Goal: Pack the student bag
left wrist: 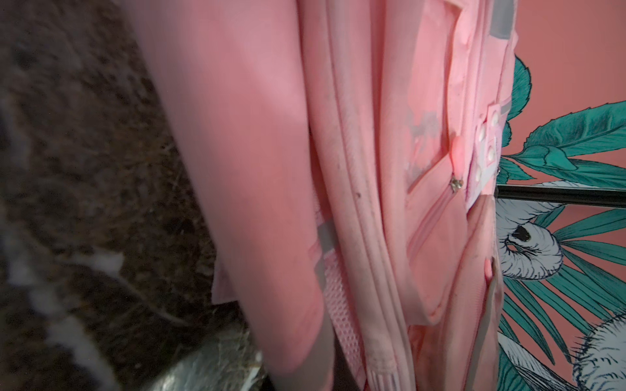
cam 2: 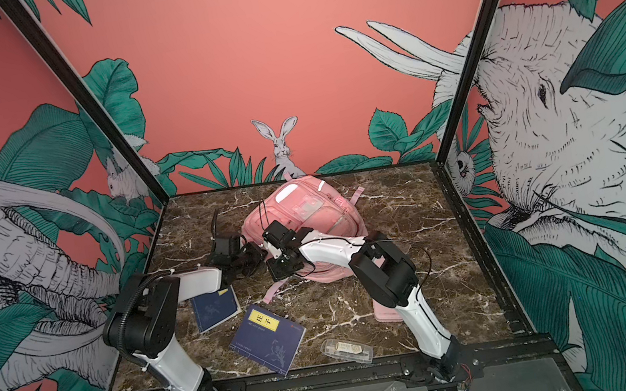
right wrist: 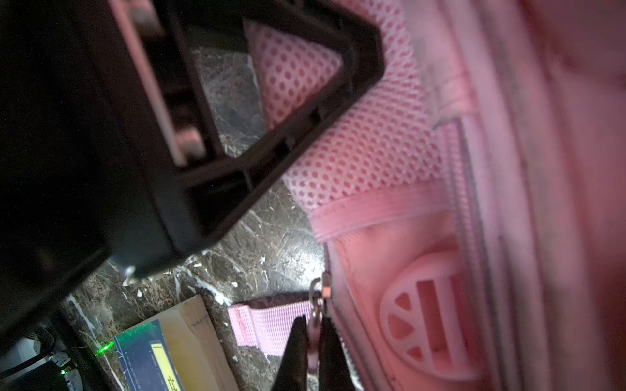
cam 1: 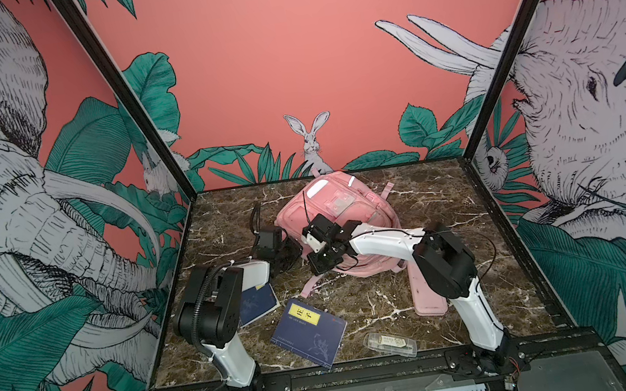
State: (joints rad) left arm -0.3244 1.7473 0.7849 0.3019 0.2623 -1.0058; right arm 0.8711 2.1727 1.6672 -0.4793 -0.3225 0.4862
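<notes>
Down low in the frame, the right gripper (right wrist: 313,320) pinches the zip pull (right wrist: 316,298) of the student bag (cam 1: 363,206). The left gripper (cam 1: 298,251) squeezes cloth at the bag's left edge.

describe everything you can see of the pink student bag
The student bag is a soft pink fabric backpack lying front up at the back middle of the marble table, with zipped pockets, silver reflective strips, a clear window, a mesh side pocket and loose straps. The right gripper is shut on a zip pull at its near edge; the left gripper meets its left side, grip unclear.
</notes>
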